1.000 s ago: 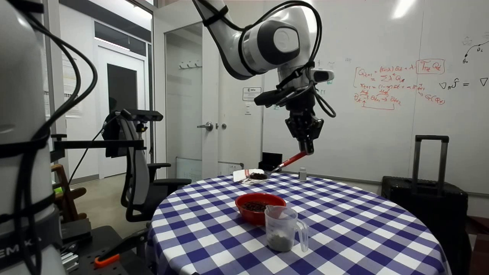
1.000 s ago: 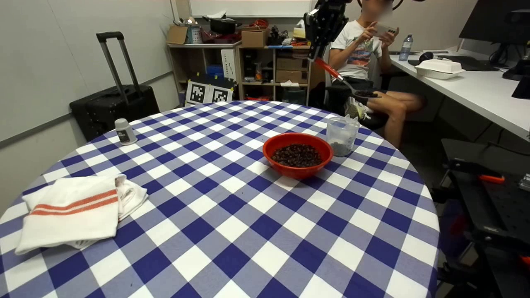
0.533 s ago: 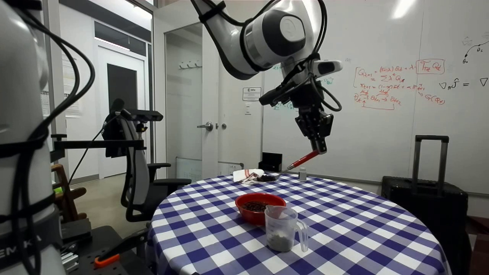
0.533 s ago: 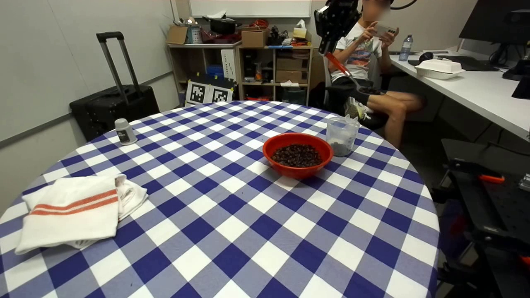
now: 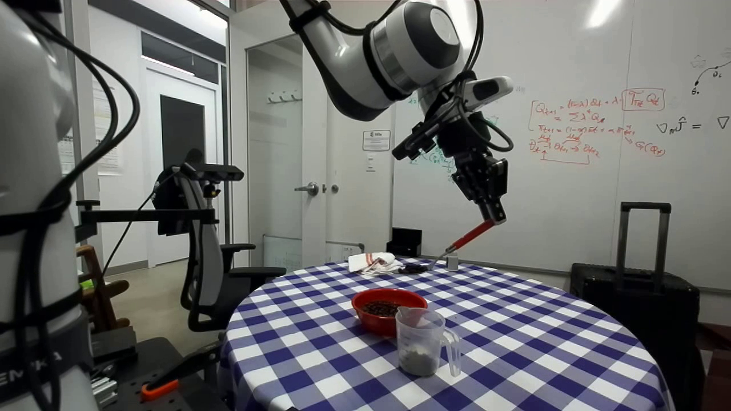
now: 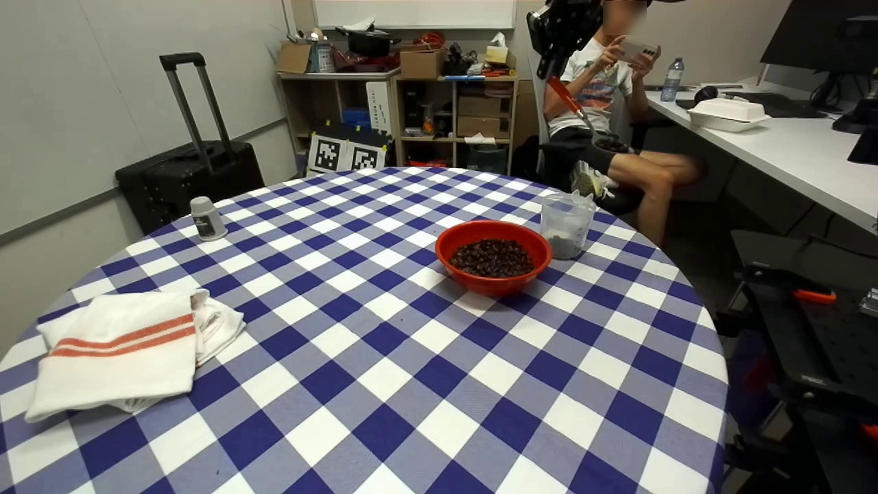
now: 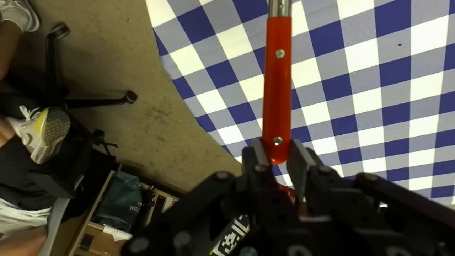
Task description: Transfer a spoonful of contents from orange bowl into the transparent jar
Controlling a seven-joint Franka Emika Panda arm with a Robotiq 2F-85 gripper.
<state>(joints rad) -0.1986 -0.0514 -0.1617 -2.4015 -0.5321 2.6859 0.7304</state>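
My gripper is shut on the red handle of a spoon, high above the table. In the wrist view the handle sits between the fingertips and the spoon's head is out of view. The spoon slants down, and its head carries a dark heap. The orange bowl stands on the table with dark bean-like contents; it also shows in an exterior view. The transparent jar, a handled jug with grey contents low inside, stands beside the bowl; it shows too in an exterior view.
A folded white towel with orange stripes and a small pale shaker stand on the round checkered table. A black suitcase stands beyond the table edge. A person sits behind the table.
My gripper with the spoon has moved right in both exterior views, and the wrist has tilted further. The bowl and jar have not moved.
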